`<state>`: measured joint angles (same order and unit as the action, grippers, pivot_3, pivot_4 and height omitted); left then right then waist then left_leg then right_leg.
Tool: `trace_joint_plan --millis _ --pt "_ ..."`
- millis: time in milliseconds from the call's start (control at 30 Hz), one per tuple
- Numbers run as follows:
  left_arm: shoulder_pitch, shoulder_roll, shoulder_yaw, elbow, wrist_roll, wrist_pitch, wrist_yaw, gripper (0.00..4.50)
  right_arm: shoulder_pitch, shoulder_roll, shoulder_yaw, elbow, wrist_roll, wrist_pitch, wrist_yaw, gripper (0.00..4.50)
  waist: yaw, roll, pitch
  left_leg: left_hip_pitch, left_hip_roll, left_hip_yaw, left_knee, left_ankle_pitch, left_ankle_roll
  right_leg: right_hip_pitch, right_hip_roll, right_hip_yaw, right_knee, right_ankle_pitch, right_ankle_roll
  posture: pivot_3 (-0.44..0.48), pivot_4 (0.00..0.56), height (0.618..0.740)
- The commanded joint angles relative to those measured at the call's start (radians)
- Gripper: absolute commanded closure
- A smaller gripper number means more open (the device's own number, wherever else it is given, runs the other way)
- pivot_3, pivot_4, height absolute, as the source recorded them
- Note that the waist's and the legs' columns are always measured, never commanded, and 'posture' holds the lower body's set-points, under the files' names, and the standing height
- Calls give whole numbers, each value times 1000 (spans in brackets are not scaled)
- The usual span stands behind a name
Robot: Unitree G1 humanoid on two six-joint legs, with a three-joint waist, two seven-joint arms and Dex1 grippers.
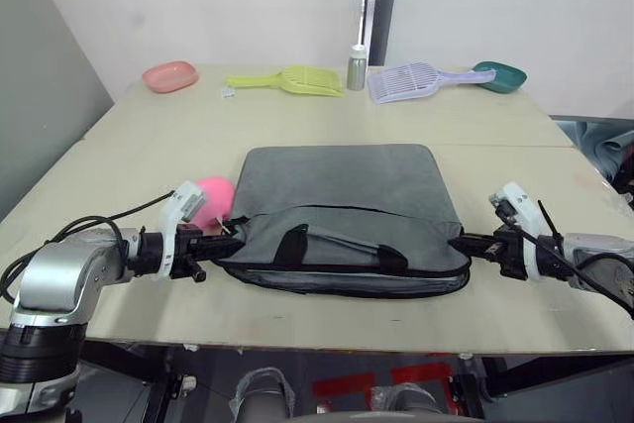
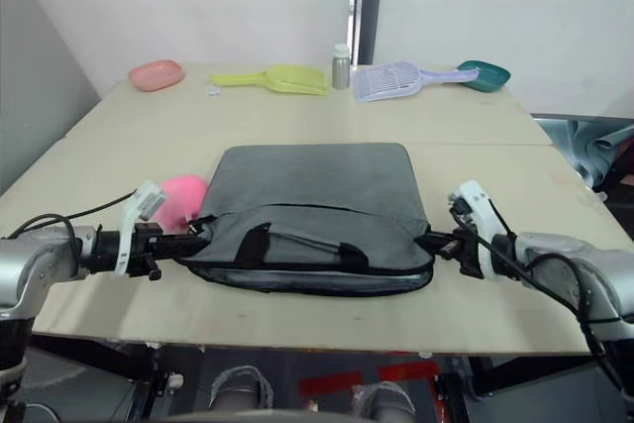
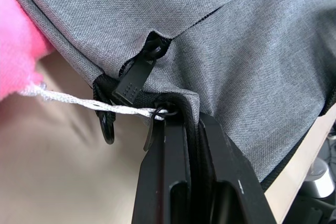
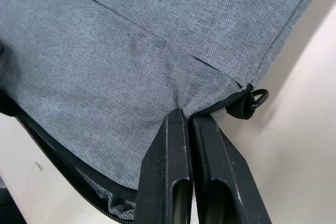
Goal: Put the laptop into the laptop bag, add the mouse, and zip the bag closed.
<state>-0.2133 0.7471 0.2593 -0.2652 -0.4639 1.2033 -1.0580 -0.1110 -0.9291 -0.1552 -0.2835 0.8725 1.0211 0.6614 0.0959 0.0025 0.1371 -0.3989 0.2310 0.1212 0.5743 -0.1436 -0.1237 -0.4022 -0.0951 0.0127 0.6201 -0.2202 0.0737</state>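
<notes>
My left gripper [image 3: 181, 121] and right gripper [image 4: 186, 119] each pinch an end corner of the laptop bag [image 1: 342, 210] stretched between them; its contents are hidden.

Laptop bag [image 1: 342, 215]: flat grey fabric, black edging and strap handles, lying flat mid-table with handles toward the near edge, near-side zip gaping open along the front, black zip pull [image 3: 134, 77] at its left corner.
</notes>
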Motion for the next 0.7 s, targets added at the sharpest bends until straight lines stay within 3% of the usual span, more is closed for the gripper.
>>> trace_joint_plan --millis 33,233,267,467,633,700 --pt "2 22 -26 26 -30 -41 4 4466 -13 14 23 -26 -6 -3 46 4500 -1 0 0 0 0 0 0 0 0 0 0 0 0 0 0 0 150 740" --pt "-7 32 -63 25 -58 -87 -1 4466 -24 21 20 9 -54 -15 69 4500 0 0 -1 1 0 1 0 0 0 0 0 2 1 0 0 0 150 740" --pt "-3 40 -64 23 -60 -96 -6 3719 -30 24 17 24 -63 -13 68 4500 0 0 -2 1 0 1 1 0 0 0 0 2 2 0 0 0 150 740" --pt "-18 136 -18 76 -79 -151 -50 1670 -53 -8 -14 98 -92 -28 151 2527 0 0 -1 1 0 2 2 0 0 -1 0 3 3 0 0 0 150 740" --pt "-37 269 49 170 -74 -323 -150 0 -28 -112 -133 162 -87 -77 296 744 2 -1 0 -1 0 2 2 0 1 -2 0 3 2 0 0 0 150 740" --pt "-29 325 103 175 -113 -370 -241 0 -3 -155 -201 173 -87 -108 362 49 3 -1 0 -2 0 3 1 0 2 -3 0 3 0 0 0 0 150 740"
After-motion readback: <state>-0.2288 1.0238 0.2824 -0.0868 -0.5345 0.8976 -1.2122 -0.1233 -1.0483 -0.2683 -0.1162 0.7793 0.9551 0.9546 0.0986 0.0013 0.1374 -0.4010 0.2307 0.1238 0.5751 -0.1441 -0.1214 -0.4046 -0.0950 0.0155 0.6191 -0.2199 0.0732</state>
